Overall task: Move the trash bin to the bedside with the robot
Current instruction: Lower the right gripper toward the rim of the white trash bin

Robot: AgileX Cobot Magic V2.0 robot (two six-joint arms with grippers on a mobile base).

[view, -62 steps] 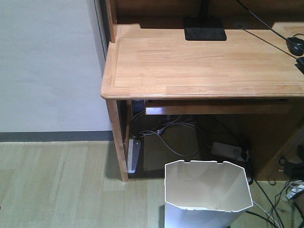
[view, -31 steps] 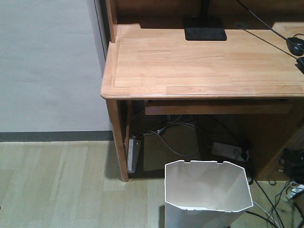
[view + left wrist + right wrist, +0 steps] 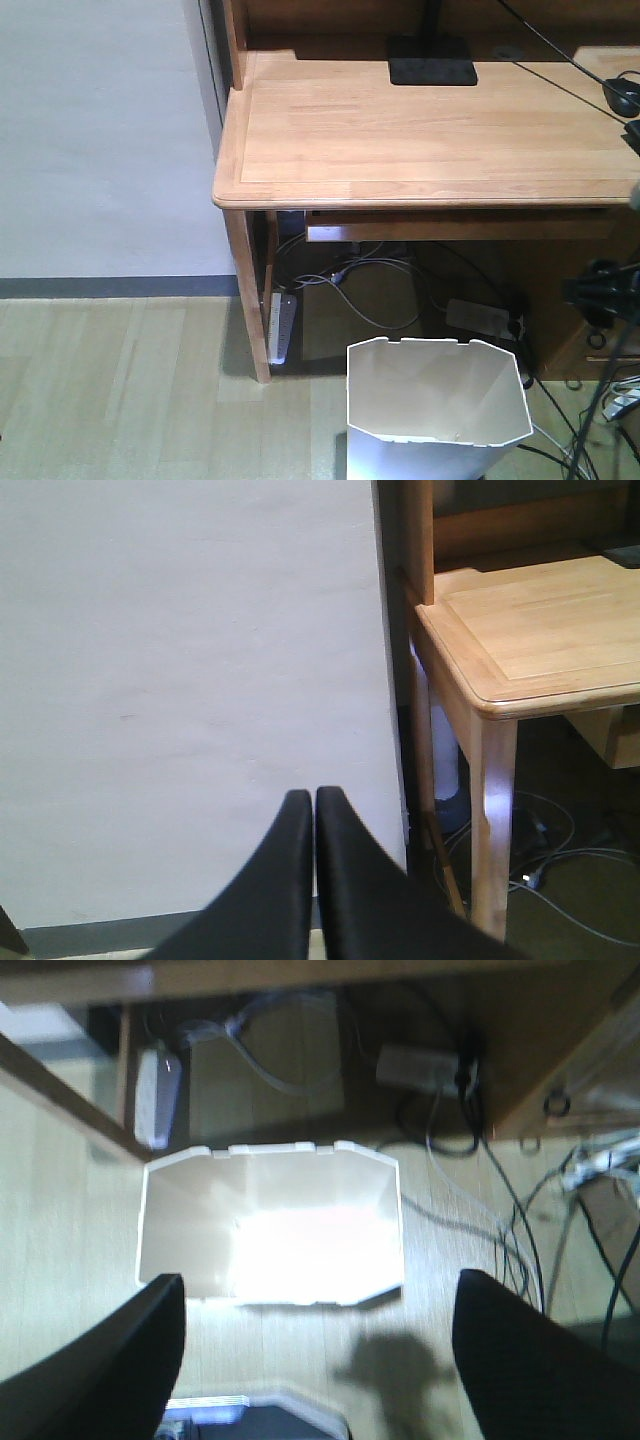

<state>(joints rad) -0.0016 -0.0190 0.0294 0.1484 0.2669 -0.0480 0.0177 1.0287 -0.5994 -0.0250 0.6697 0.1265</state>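
Directly under the right gripper (image 3: 318, 1288) stands the bin (image 3: 270, 1220), upright on the floor (image 3: 120, 390) with its open mouth up and nothing inside that I can see. The fingers are spread wide, one at each side of the wrist view by the bin's near rim, holding nothing. That looks like a stance for coming down over a wall of the bin and pinching it, so I judge the grasp not yet made and the task barely begun. From the front, the right arm (image 3: 600, 290) shows only as a dark blur at the right edge, beside the bin and apart from it. The left gripper (image 3: 313, 796) is pressed together, empty, and pointed at the wall (image 3: 180, 680) off to the left, clear of the work.

Just behind the bin is the desk (image 3: 420, 130). Its front leg (image 3: 250, 290) stands to the left with a power strip (image 3: 282, 325) beside it. Cables (image 3: 370, 290) loop on the floor under the desk, a white adapter (image 3: 478, 315) lies beyond the bin's far rim, and more cords trail at its right side. Drawing the bin toward the robot should clear the desk, and the cords on the right are what could snag. No bed is in view, so the base will likely have to carry the bin elsewhere.
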